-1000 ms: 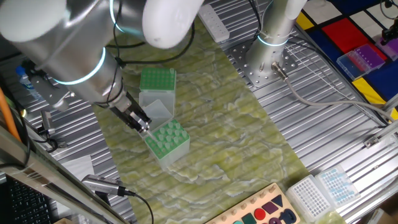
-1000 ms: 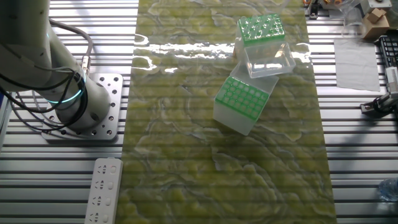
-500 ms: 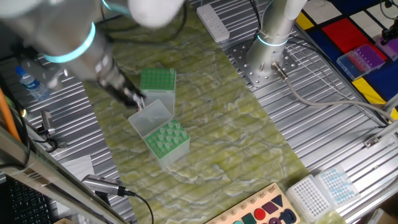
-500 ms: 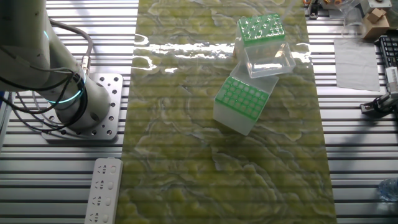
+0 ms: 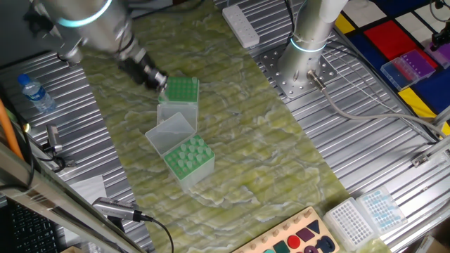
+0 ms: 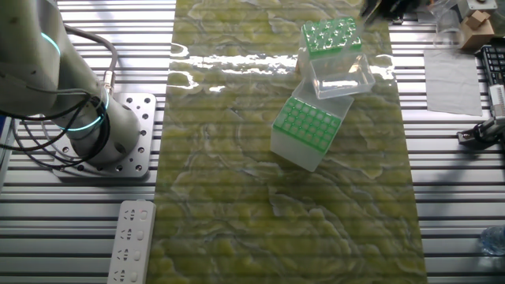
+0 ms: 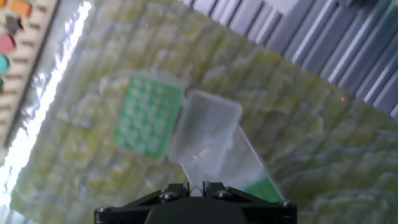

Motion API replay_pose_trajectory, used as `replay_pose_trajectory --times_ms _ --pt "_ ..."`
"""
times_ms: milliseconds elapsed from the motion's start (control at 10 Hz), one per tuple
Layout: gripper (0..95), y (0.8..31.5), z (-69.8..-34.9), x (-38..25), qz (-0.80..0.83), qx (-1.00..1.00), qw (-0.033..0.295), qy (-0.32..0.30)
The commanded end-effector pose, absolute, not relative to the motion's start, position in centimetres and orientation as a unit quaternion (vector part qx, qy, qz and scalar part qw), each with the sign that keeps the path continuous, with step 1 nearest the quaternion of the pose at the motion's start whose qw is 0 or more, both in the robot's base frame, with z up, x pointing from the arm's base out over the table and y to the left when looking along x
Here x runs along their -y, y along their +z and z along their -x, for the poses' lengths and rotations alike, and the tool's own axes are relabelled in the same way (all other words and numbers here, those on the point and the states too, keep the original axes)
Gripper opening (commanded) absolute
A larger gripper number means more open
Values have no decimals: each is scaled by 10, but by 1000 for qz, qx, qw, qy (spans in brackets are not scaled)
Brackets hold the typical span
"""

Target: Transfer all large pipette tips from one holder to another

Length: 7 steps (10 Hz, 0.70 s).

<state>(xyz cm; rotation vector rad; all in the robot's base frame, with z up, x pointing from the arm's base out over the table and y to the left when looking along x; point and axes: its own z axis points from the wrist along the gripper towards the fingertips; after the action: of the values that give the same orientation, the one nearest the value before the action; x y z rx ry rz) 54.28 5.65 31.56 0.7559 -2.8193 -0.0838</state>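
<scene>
A: How is the work laid out, near to far?

B: In one fixed view a partly filled green tip rack (image 5: 188,157) is set nearest, a clear lid (image 5: 171,131) mid-frame, and the receiving rack (image 5: 178,91) beyond, presumably kept close for short transfers.

A: And the gripper (image 5: 157,79)?

B: It is held beside the far rack's left edge, jaws nearly closed; a pale large pipette tip (image 7: 196,188) seems pinched, though that cannot be told for certain.

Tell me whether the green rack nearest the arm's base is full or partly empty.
Partly empty: the far rack shows just one large pipette tip, at a corner, among bare green holes.
</scene>
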Motion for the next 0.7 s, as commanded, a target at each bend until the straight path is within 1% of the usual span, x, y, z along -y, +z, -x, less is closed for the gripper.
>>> replay_pose_trajectory --times_ms 100,400,700 --pt "0 309 -529 -32 -259 959 111 -27" --pt "0 294 -515 -25 -257 960 112 -21" --pt "0 294 -519 -29 -247 962 111 -20"
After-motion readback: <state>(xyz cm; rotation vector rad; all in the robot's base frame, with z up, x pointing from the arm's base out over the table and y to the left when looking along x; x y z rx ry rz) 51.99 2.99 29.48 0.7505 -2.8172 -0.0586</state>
